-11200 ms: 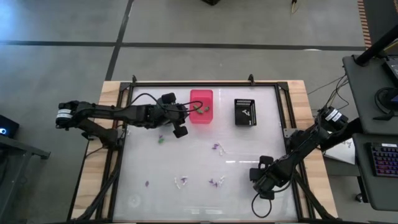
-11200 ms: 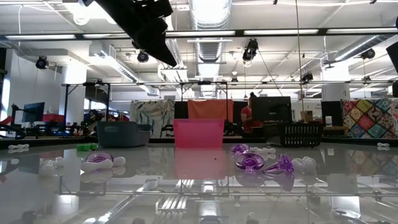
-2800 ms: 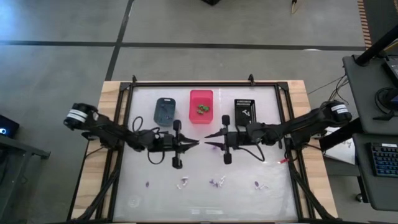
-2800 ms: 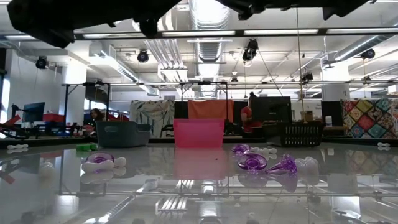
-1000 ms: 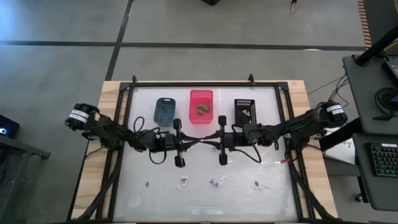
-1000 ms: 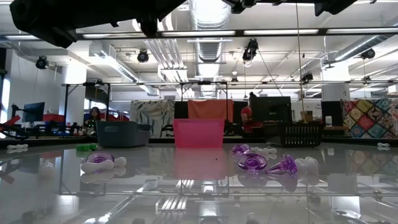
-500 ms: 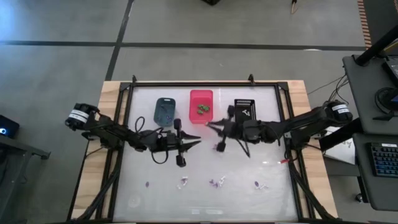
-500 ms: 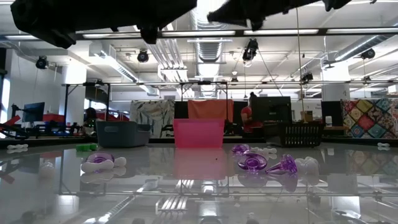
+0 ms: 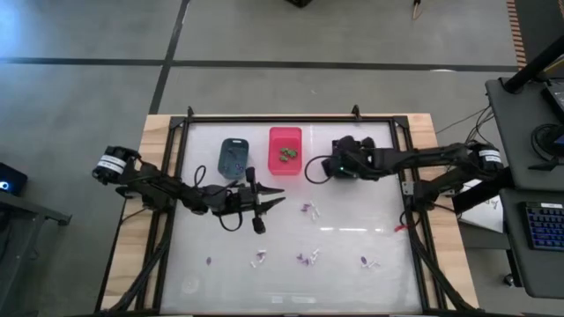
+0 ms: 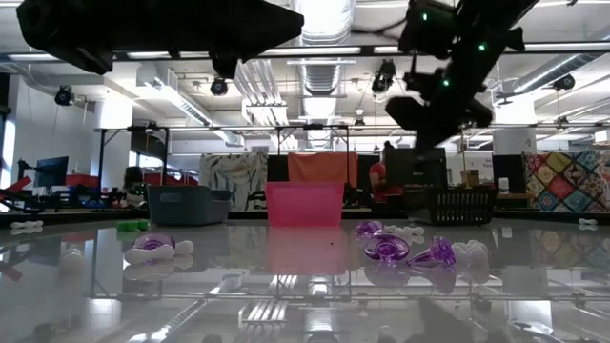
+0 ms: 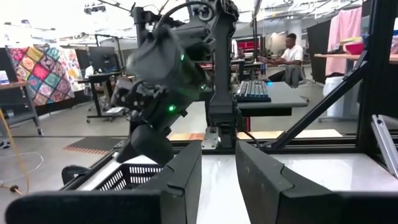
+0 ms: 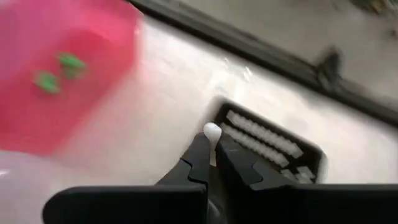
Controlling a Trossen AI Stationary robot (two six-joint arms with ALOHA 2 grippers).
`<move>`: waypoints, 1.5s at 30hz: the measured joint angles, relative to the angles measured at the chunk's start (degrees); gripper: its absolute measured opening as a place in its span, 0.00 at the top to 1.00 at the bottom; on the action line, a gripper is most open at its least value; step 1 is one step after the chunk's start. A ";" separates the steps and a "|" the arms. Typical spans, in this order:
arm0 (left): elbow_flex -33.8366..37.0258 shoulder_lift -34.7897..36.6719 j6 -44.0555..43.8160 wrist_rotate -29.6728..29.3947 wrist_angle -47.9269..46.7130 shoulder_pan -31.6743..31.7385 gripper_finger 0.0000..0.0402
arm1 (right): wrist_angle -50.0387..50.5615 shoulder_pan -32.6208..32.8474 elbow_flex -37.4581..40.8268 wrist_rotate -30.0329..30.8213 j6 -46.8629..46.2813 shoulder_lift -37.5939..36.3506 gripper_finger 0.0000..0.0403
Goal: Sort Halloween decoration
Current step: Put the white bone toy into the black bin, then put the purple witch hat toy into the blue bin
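Item: sorting of small Halloween trinkets on a white glossy worktop (image 9: pixel 352 220), delivery step in hand. Right tool (image 12: pixel 213 151): closed on a small white bone-shaped trinket (image 12: pixel 212 132), whose rounded end pokes out between the fingertips; in the high view this tool (image 9: pixel 337 165) sits upper centre-right of the frame, over the left edge of the black slotted rectangular bin (image 9: pixel 351 148). Left tool (image 9: pixel 275 195): centre-left of the frame, just below the blue-grey rectangular bin (image 9: pixel 233 157), fingers parted with a narrow gap and nothing seen between them. Pink rectangular plastic bin (image 9: pixel 285 150): upper centre, between the other 2 bins, holding green pieces (image 9: pixel 286 155). Loose stock: purple and white trinkets (image 9: pixel 307 257) strung along the lower centre of the frame, with 1 more pair (image 9: pixel 307 209) mid-frame; in the low view, purple ring-shaped trinkets (image 10: pixel 386 249) lie right of centre. Judgement: the white piece looks destined for the black bin; the next move calls for carrying the right tool fully over the bin's opening, then parting the fingers so the piece drops inside rather than on the rim. The left tool appears free for the next pick.
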State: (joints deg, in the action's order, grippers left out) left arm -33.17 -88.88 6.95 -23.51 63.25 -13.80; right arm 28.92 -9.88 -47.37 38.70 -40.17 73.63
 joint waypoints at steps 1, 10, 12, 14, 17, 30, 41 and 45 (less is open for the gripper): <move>0.00 0.00 -0.01 -0.02 -0.01 0.00 0.80 | 2.33 -0.66 0.00 -0.42 -1.76 0.00 0.98; 0.00 0.02 0.01 -0.17 -0.35 0.22 0.80 | 4.75 -2.06 0.00 -4.33 -4.33 0.42 0.93; 0.00 0.02 0.00 -0.17 -0.38 0.22 0.80 | 4.77 -2.11 0.00 -4.31 -4.35 0.42 0.89; -0.02 0.04 0.01 -0.17 -0.53 0.22 0.80 | 4.75 -2.09 0.00 -4.31 -4.41 0.42 0.86; -0.02 0.04 0.00 -0.17 -0.71 0.22 0.80 | 4.75 -2.06 0.00 -4.33 -4.41 0.42 0.81; -0.81 0.07 -0.36 -0.12 -7.45 0.22 0.80 | 4.94 -2.00 -1.04 -5.96 -3.15 0.33 0.72; -7.91 -6.80 1.37 7.65 -24.81 1.16 0.81 | 4.77 -0.25 -6.67 -7.64 3.17 0.31 0.74; -9.40 -10.89 1.18 10.99 -24.44 2.75 0.81 | 4.77 0.58 -7.46 -7.33 4.15 0.31 0.73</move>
State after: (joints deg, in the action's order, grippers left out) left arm -42.57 -99.78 8.12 -12.51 38.81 -11.05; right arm 33.68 -9.30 -54.83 31.37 -36.02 73.93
